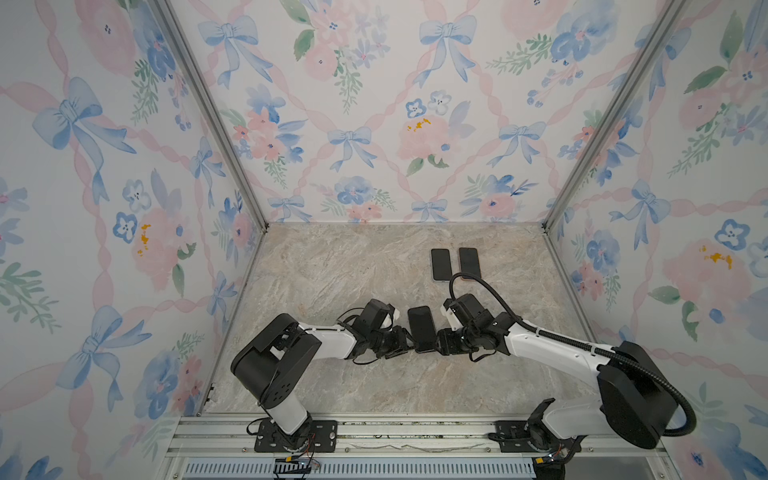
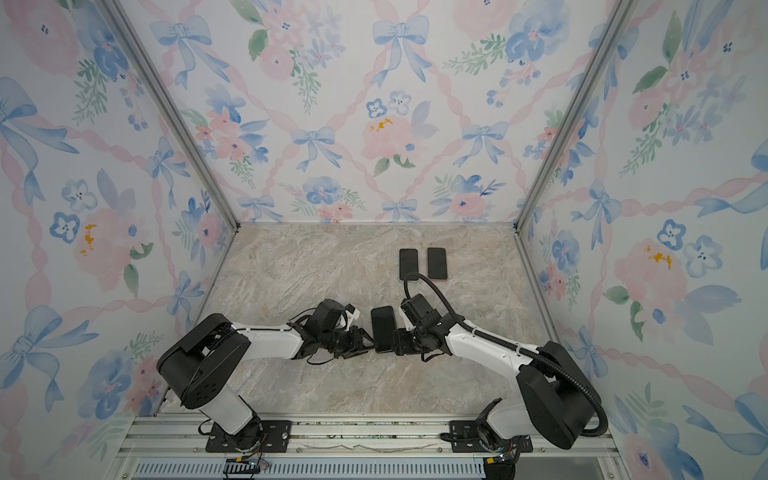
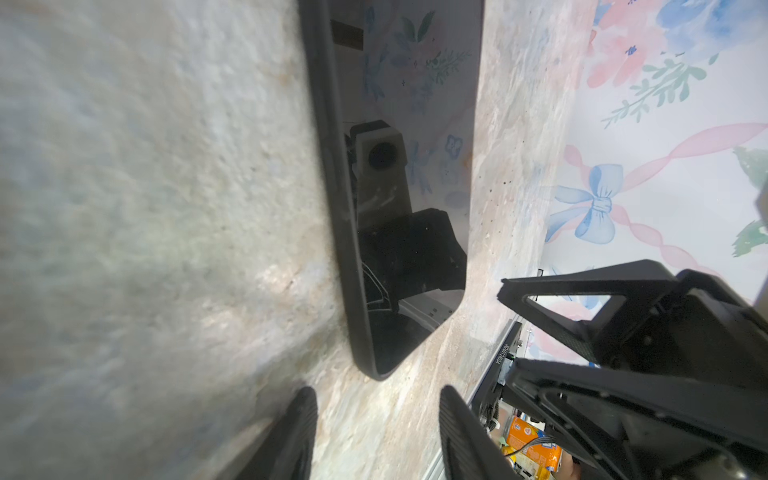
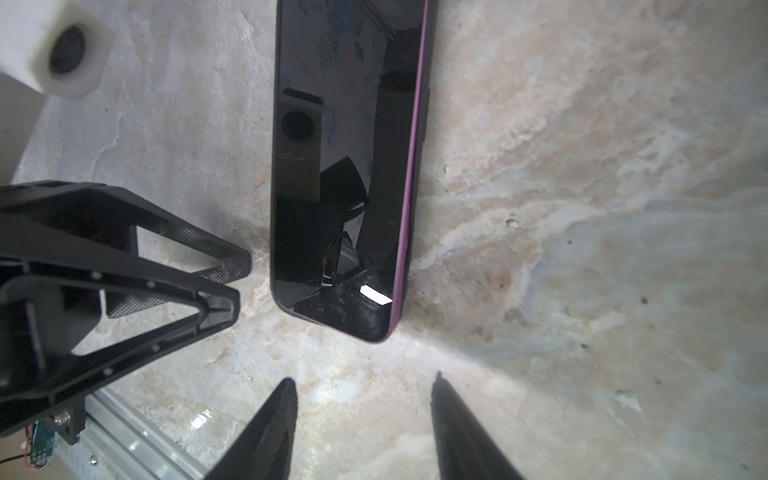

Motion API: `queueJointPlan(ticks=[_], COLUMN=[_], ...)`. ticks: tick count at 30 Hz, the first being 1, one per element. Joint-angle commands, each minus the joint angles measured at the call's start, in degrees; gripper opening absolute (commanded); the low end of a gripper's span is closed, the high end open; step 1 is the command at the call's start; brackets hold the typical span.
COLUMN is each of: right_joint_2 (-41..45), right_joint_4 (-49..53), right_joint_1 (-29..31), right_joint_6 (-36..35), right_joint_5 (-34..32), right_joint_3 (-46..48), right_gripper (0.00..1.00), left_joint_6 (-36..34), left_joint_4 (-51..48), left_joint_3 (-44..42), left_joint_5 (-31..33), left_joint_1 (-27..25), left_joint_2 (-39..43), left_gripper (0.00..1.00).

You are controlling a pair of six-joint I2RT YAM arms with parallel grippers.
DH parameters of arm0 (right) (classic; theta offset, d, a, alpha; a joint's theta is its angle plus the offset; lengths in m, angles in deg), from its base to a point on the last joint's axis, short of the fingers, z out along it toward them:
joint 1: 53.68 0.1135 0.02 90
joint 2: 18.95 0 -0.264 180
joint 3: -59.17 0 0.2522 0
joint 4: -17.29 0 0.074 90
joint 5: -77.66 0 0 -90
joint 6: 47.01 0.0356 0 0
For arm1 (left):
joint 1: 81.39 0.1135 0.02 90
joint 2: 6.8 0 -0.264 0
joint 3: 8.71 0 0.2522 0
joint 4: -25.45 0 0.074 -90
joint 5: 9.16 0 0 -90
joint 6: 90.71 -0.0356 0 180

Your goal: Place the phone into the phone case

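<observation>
On the marble tabletop (image 1: pixel 332 270), the left gripper (image 3: pixel 377 395) and right gripper (image 4: pixel 363 380) are flanking the phone (image 1: pixel 420 328) at its near end, jaws parted and grasping nothing. The phone is lying flat at centre, seemingly inside the black phone case (image 3: pixel 332 187). Risk: uneven pressing skidding it sideways, leaving a corner unseated.

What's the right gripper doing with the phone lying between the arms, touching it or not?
Apart. In the right wrist view, bare tabletop shows between the phone and both fingertips of the right gripper.

Phone (image 3: pixel 399 166) far end cut off by frame edge; cable (image 1: pixel 471 274) covers near end of far-right phone (image 1: pixel 469 259).
</observation>
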Motion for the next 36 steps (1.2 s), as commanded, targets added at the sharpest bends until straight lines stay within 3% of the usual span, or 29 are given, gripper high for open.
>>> queueJointPlan(ticks=[1, 13, 21, 36], right_joint_2=[-1.3, -1.7, -2.7, -9.4], right_joint_4=[-3.0, -3.2, -2.1, -5.6], right_joint_1=[-1.0, -1.8, -5.4, -5.2], right_joint_6=[0.2, -0.9, -8.0, -7.5], right_joint_5=[2.4, 3.1, 6.4, 9.9], right_joint_3=[1.4, 1.6, 0.5, -0.3], right_gripper=[0.53, 0.50, 0.43, 0.35], left_joint_6=[0.2, -0.3, -2.1, -3.7], left_joint_4=[-1.3, -0.9, -1.0, -1.0], left_joint_3=[-0.8, -0.7, 2.1, 2.6], left_joint_5=[0.2, 0.1, -0.7, -1.2], left_joint_1=[-0.3, -0.4, -0.8, 0.0], left_joint_2=[-1.7, -3.6, -6.8, -9.0], left_gripper=[0.47, 0.41, 0.40, 0.38])
